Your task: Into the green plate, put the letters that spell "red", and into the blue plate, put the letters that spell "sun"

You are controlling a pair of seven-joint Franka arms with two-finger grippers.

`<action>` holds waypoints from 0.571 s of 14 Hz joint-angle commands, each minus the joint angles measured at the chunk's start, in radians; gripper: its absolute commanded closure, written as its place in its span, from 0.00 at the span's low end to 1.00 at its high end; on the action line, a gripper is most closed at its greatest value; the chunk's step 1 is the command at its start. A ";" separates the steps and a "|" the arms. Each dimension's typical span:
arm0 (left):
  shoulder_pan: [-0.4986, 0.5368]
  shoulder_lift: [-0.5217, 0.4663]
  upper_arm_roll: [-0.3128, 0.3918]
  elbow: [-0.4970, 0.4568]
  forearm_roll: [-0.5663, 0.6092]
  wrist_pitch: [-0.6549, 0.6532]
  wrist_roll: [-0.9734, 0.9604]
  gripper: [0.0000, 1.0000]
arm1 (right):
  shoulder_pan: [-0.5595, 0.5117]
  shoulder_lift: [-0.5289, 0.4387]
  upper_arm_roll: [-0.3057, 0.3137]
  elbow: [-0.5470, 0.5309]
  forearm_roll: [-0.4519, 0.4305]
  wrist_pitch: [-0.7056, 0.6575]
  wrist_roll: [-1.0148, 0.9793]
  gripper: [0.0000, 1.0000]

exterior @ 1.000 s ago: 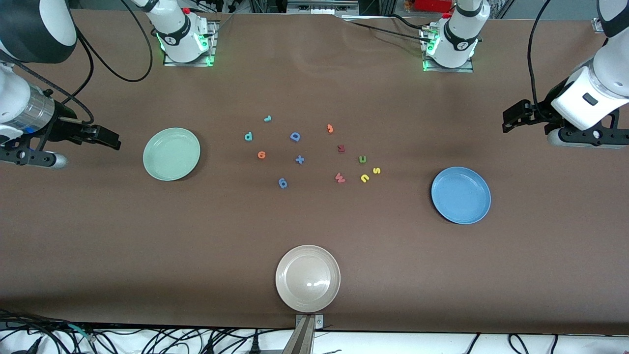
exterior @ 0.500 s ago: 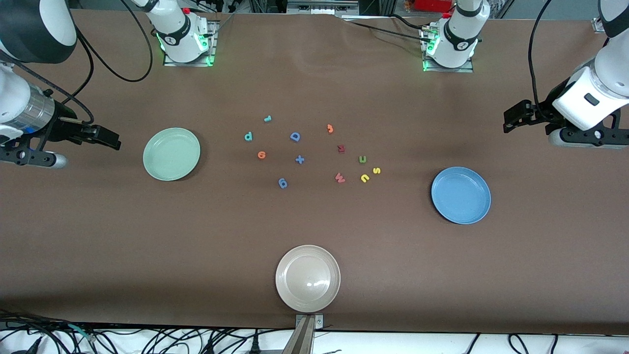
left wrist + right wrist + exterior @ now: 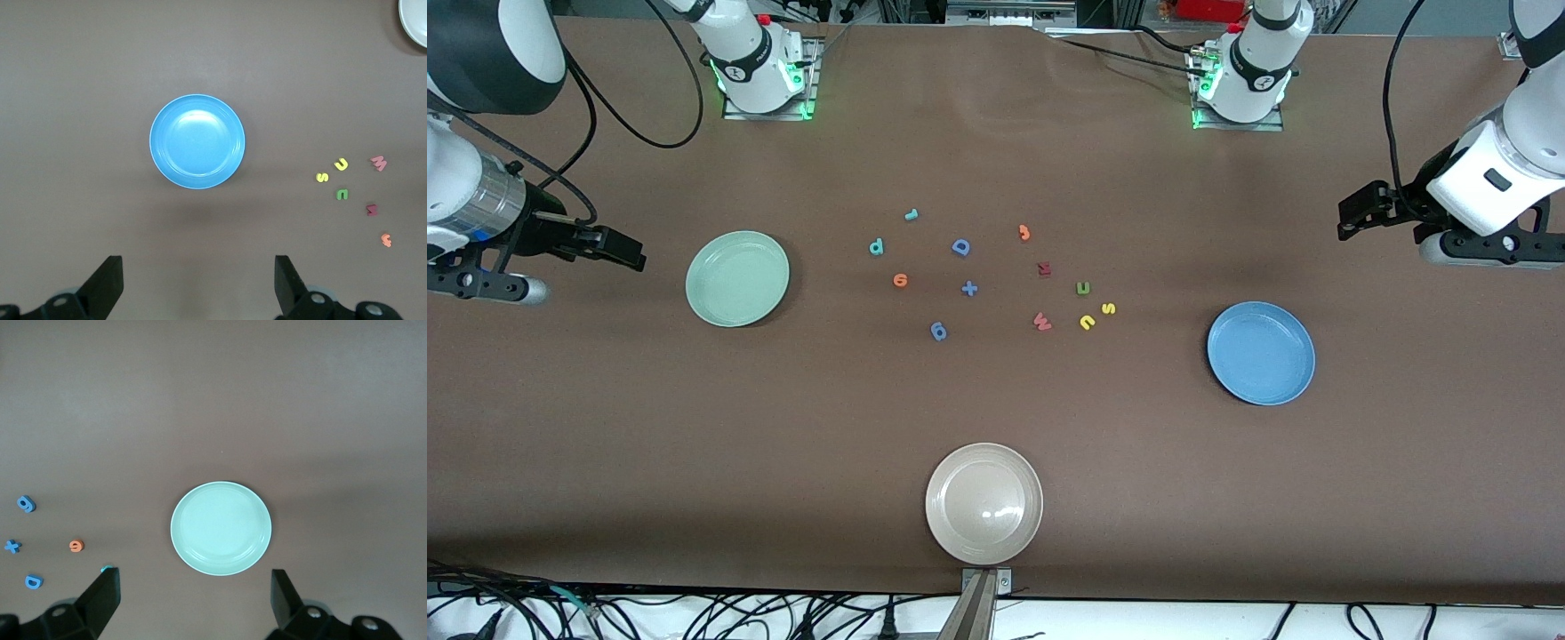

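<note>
Front view: left claw not shifted

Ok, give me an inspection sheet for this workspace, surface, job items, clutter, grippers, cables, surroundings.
Surface: brown table, flat.
Job's things: green plate and blue plate both empty. Teal r, teal d, orange e, yellow s, yellow u, green n all on the table.
Clutter: beige plate, blue D, blue plus, red W, dark red M, orange j, one more blue letter.
Grippers: left gripper open, above the blue plate's end; right gripper open, near the green plate.
Cables: black cables trail from both arms.
Surroundings: wires along the table edge.
</note>
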 commanded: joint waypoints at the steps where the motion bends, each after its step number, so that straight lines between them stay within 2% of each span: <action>1: 0.007 0.002 -0.002 0.013 -0.001 -0.005 0.021 0.00 | -0.006 -0.001 0.007 0.013 -0.007 -0.017 0.010 0.00; 8: 0.013 0.002 -0.002 0.013 -0.002 -0.005 0.022 0.00 | -0.006 -0.001 0.007 0.013 -0.007 -0.019 0.008 0.00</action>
